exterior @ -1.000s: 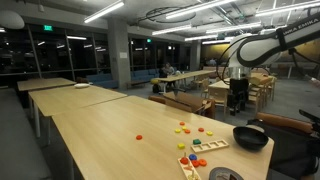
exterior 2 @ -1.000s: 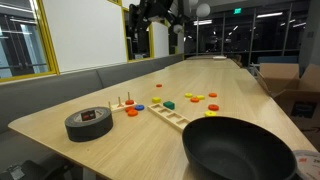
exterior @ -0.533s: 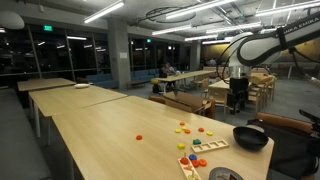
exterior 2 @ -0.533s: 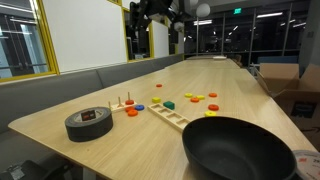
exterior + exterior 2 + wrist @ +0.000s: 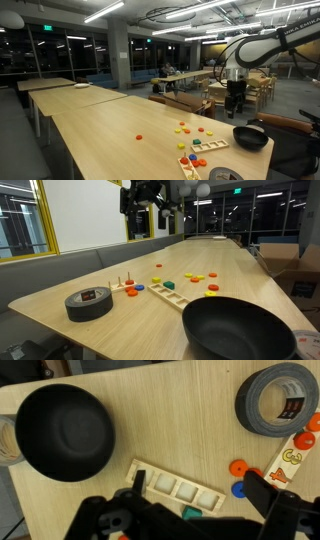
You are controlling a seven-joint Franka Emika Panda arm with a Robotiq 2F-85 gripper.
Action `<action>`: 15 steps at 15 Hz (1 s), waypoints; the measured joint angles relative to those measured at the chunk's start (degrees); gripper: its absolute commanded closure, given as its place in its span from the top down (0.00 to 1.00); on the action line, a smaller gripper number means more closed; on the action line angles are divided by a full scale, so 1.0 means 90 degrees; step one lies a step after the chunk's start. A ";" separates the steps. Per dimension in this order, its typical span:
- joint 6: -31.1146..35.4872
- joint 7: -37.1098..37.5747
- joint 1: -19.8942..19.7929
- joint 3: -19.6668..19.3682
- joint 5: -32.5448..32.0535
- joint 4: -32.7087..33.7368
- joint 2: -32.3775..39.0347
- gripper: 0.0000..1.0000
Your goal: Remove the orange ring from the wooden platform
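The wooden platform with short pegs sits at the right edge of the wrist view; it also shows in an exterior view. Orange pieces sit on it near the frame edge. A loose orange ring and a blue ring lie on the table beside it. My gripper is open and empty, high above the table over a slotted wooden tray. It shows in both exterior views.
A black bowl and a grey tape roll stand near the table's end. Small coloured pieces lie scattered mid-table. The long wooden table stretches away.
The arm has shifted a little sideways above the table; the objects have not moved.
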 measured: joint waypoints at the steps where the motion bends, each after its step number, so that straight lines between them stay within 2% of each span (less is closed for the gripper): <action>1: 0.0000 0.0000 0.0078 0.0042 0.0104 -0.0023 -0.0014 1.00; 6: 0.0253 0.0073 0.0504 0.0373 0.0696 -0.0306 -0.0164 1.00; 9: 0.0759 0.0269 0.0771 0.0691 0.0937 -0.0585 -0.0186 1.00; 15: 0.1961 0.1061 0.1167 0.1513 0.0961 -0.1077 -0.0057 1.00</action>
